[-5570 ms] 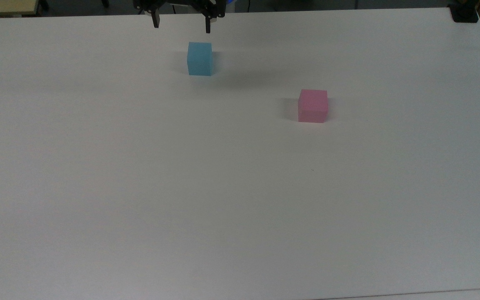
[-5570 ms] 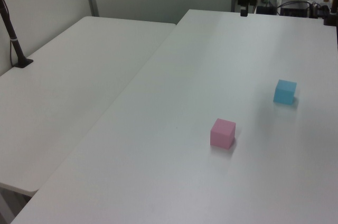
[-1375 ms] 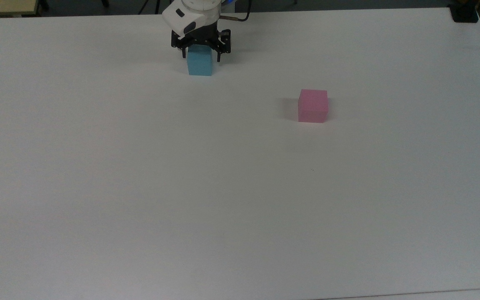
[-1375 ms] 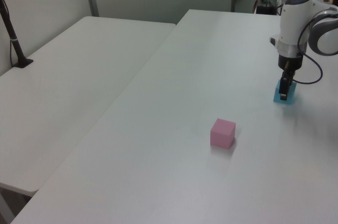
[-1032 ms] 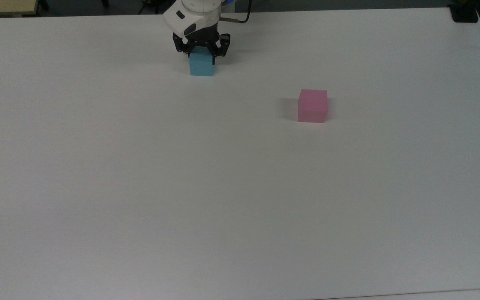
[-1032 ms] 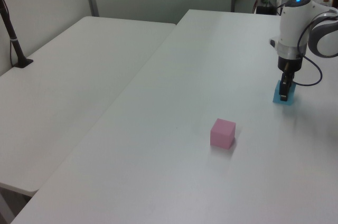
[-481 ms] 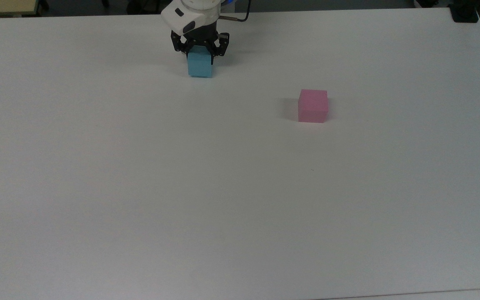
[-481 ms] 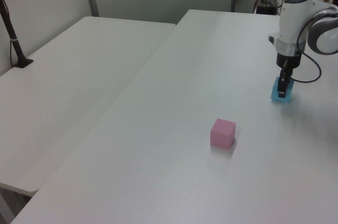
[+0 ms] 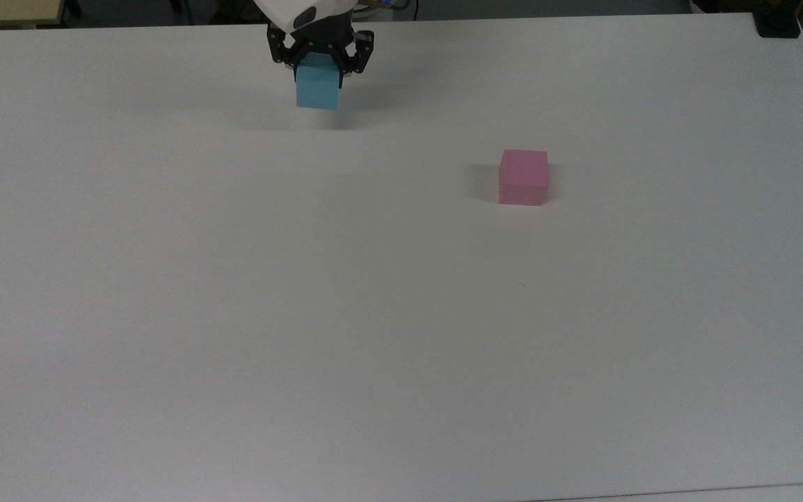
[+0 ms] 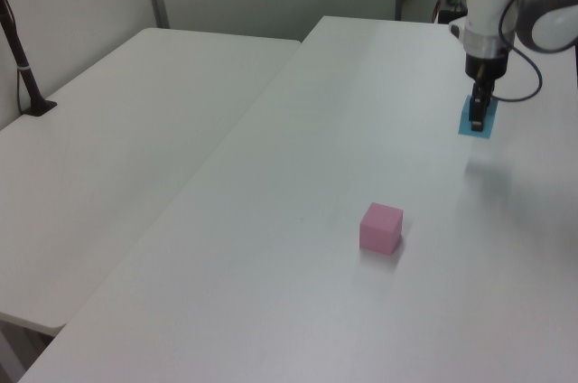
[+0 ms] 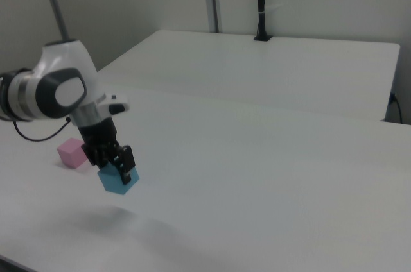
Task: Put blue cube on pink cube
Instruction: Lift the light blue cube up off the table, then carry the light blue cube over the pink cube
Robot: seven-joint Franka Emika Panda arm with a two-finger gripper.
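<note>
One small matte light-blue foam-like cube [image 9: 317,89] is clamped between the fingers of the black two-finger gripper [image 9: 318,61] and held clear of the white table [image 9: 373,314]; its top is hidden. One small matte pink foam-like cube [image 9: 523,177] is seen at four o'clock from it in the top view, well apart.

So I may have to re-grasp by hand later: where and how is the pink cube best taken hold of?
Judging by its pose, grip the pink cube on two opposite flat side faces, coming straight down from above: it sits flat on the table, nothing beside it.
</note>
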